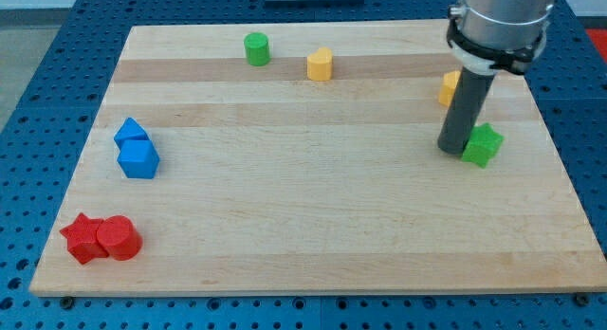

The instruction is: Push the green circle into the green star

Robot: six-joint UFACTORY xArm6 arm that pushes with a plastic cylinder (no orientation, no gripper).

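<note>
The green circle (256,48) is a short round block near the view's top, left of centre. The green star (484,144) lies at the view's right, far from the circle. My tip (452,150) stands right against the green star's left side, touching or nearly touching it. The rod rises from there toward the view's top right and partly hides a yellow block behind it.
A yellow block (320,64) sits just right of the green circle. Another yellow block (449,87) is half hidden behind the rod. Two blue blocks (137,152) sit at the left. A red star (83,239) and red circle (119,239) sit at bottom left on the wooden board (313,226).
</note>
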